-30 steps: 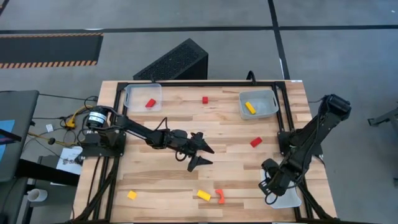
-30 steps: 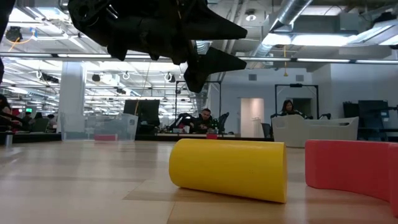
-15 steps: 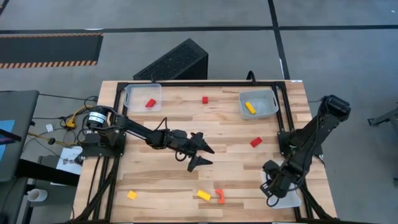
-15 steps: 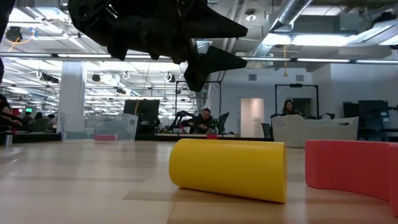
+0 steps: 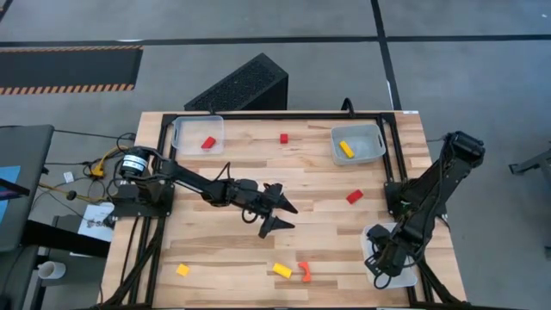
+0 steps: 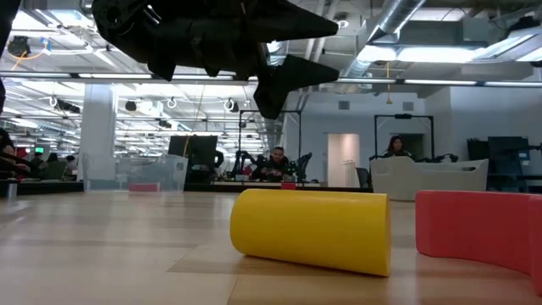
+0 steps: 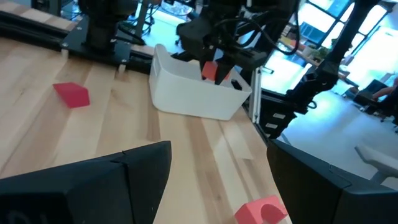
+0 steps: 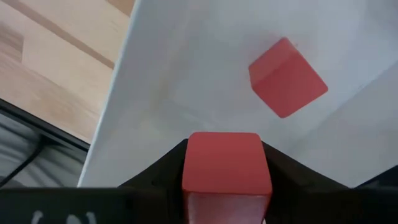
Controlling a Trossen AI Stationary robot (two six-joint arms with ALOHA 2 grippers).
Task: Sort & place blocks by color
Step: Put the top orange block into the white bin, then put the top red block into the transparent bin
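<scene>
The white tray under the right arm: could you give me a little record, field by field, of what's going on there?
tray: white tray, at the table's near right corner
already inside: one red cube, lying loose on the tray floor
right gripper: right gripper, over the tray, a second red block between its fingers
grip: fingers against the block's two sides; not yet dropped
left gripper: left gripper, open and empty, above the middle of the table
</scene>
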